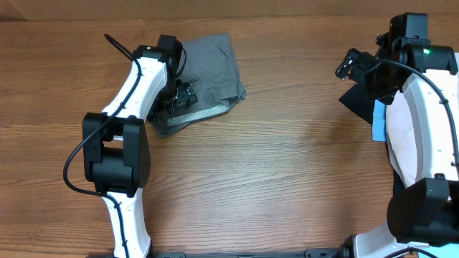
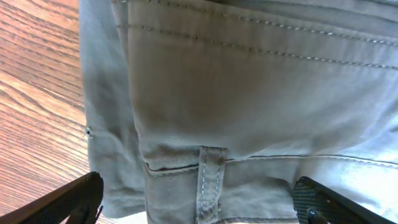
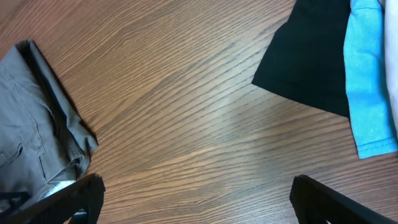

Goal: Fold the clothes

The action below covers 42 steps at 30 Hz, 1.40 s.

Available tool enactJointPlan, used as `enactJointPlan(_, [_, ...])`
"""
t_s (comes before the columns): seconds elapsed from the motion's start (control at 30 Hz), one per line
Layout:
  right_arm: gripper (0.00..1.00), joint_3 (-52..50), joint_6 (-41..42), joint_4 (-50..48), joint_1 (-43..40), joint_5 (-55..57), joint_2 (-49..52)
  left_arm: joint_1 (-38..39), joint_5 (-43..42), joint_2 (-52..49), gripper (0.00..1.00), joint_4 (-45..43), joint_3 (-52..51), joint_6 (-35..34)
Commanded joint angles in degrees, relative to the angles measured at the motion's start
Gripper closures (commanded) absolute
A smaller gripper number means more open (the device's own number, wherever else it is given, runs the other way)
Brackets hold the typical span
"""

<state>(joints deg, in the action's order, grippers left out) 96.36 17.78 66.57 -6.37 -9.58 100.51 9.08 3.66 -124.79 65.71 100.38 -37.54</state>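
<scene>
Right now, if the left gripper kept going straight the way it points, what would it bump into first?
The grey shorts. The left gripper is open and aimed right at them, and the cloth fills its wrist view. I can't tell how close it is.

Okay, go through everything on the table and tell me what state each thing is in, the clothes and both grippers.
Grey shorts: folded in a bundle, lying on the table, white lining showing at one edge.
Left gripper: open, over the shorts, holding nothing.
Right gripper: open, over bare table, holding nothing.
Black piece: lying loose at the right, not held.
Blue piece: lying against the black piece, not held.
Pale piece: partly hidden by the right arm.
</scene>
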Motion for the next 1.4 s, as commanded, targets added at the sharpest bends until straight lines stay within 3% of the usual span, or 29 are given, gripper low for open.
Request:
enactJointPlan(0.0, [0.00,0.37,-0.13,-0.24,0.02,0.59,0.02,-0.92,1.20,-0.52,0.00,0.35,-0.81,0.79])
enactJointPlan(0.53, [0.00,0.37,-0.15,-0.24,0.02,0.59,0.02,-2.82,0.74,-0.57,0.00,-5.16,-11.10,-1.27])
enactJointPlan(0.9, [0.00,0.37,-0.15,-0.24,0.02,0.59,0.02,-3.82,0.74,-0.57,0.00,-5.20,-12.15,0.37])
enactJointPlan(1.07, [0.00,0.37,-0.15,-0.24,0.02,0.59,0.02,-3.82,0.68,-0.57,0.00,-5.57,-12.15,10.60])
enactJointPlan(1.37, [0.00,0.37,-0.15,-0.24,0.02,0.59,0.02,-4.35,1.29,-0.52,0.00,-0.04,-5.53,14.47])
